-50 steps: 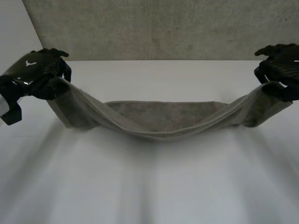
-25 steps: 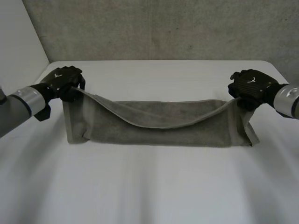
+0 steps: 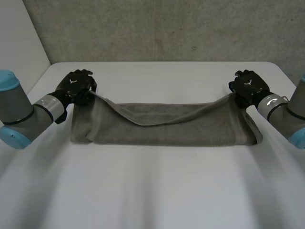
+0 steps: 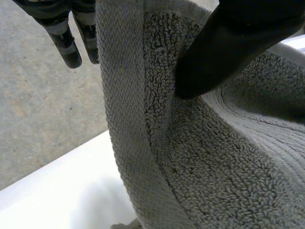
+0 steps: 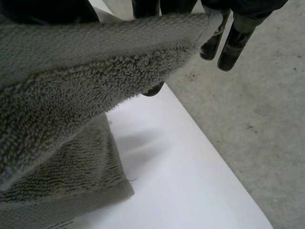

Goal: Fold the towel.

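Head: we see towel [image 3: 162, 128] doubled across table [image 3: 152, 191], top layer sagging. Left hand [image 3: 76, 86] pinches left corner, right hand [image 3: 248, 87] right corner; wall [image 3: 157, 28] behind.
Left wrist: thumb clamps towel.
Right wrist: fingers curl round corner.

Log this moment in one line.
towel: half folded on table | left hand: pinches one corner | right hand: pinches other corner | middle: sags

head view above, wrist views near towel [image 3: 167, 131]
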`<state>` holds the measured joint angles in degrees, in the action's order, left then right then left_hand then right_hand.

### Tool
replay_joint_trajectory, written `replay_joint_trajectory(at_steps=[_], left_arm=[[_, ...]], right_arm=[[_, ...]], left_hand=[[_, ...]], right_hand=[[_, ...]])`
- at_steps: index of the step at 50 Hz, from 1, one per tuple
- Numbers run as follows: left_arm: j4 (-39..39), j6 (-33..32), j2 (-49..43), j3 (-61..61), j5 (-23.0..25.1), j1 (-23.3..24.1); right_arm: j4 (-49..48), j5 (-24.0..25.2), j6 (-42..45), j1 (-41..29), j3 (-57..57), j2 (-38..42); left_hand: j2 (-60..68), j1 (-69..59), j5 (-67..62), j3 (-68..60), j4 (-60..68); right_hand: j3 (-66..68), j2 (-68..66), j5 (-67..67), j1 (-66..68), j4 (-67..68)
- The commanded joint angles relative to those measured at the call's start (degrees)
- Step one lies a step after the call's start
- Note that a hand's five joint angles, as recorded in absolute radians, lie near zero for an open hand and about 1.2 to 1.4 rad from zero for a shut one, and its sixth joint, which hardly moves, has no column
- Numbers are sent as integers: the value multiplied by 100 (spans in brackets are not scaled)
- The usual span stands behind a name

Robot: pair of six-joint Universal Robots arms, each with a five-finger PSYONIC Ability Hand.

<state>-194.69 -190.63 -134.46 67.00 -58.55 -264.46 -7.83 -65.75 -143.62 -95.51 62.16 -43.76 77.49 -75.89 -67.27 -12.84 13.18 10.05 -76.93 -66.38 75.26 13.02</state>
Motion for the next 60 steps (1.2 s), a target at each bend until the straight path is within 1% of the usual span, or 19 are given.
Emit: replay_joint_trajectory(at_steps=[1,4,11,19,20,21,22,23,24,28,32,36,44,46,50,52,53,55,60], left_arm=[[10,17,-151,-109,1,79],[-8,26,-204,-196,-25,96],[-43,17,-309,-416,-350,105],[-43,17,-414,-451,-386,105],[-43,17,-415,-451,-386,105],[-43,17,-423,-434,-386,114],[-43,8,-449,-434,-403,131],[-43,8,-450,-434,-403,131],[-43,8,-467,-451,-421,157],[-43,-1,-458,-416,-456,184],[-8,-1,-388,-399,-465,202],[1,17,-204,-355,-473,202],[54,35,491,85,-473,114],[141,35,797,417,-473,79],[265,26,1053,814,-447,96],[422,-9,1368,1208,-438,96],[423,-9,1370,1210,-438,96],[572,-44,1676,1603,-421,79],[686,-53,1966,2035,-412,-9]], right_arm=[[-262,-51,-17,-11,-195,332],[-350,-165,-17,-11,-248,403],[-552,-350,-26,-3,-345,491],[-605,-412,-17,-3,-450,658],[-605,-421,-17,-3,-476,710],[-605,-421,-17,-3,-477,711],[-597,-456,-17,6,-494,754],[-596,-525,-17,-2,-494,772],[-596,-526,-17,-3,-494,772],[-596,-728,-35,-11,-459,711],[-588,-799,-70,-20,-398,570],[-605,-816,-315,41,-231,150],[-614,-816,-606,68,208,-553],[-614,-808,-615,68,357,-694],[-570,-781,-633,77,657,-1021],[-518,-781,-624,77,1007,-1432],[-517,-781,-624,77,1009,-1434],[-360,-781,-624,94,1341,-1722],[44,-737,-553,339,1781,-2048]], left_hand=[[251,-411,-273,284,-318],[251,-411,-273,284,-318],[251,-411,-273,284,-318],[251,-411,-273,284,-318],[251,-411,-273,284,-318],[-2278,2118,2256,284,-318],[-5367,5208,5346,284,-318],[-5398,5238,5376,284,-318],[-6797,6638,6727,284,-318],[-6795,6635,6727,284,-318],[-6795,6635,6727,284,-318],[-6795,6635,6727,284,-318],[-6795,6635,6727,284,-318],[-6795,6635,6727,284,-318],[-6795,6635,6727,284,-318],[-6778,6618,6727,284,-318],[-6778,6618,6727,284,-318],[-6778,6618,6727,284,-318],[-6778,6618,6727,284,-318]], right_hand=[[-5,-307,-362,474,-302],[-5,-307,-362,474,-302],[-5,-307,-362,474,-302],[-5,-179,-234,346,-302],[-5,3386,3331,-3219,-302],[-5,3421,3366,-3254,-302],[-5,6669,6614,-6502,-302],[-5,7683,6638,-7516,-302],[-5,7693,6638,-7526,-302],[-5,7693,6638,-7526,-302],[-5,7693,6638,-7526,-302],[-5,7693,6638,-7526,-302],[-5,7693,6638,-7526,-302],[-5,7693,6638,-7526,-302],[-5,7693,6638,-7526,-302],[-5,7693,6638,-7526,-302],[-5,7693,6638,-7526,-302],[-5,7693,6638,-7526,-302],[-5,7693,6638,-7526,-302]])
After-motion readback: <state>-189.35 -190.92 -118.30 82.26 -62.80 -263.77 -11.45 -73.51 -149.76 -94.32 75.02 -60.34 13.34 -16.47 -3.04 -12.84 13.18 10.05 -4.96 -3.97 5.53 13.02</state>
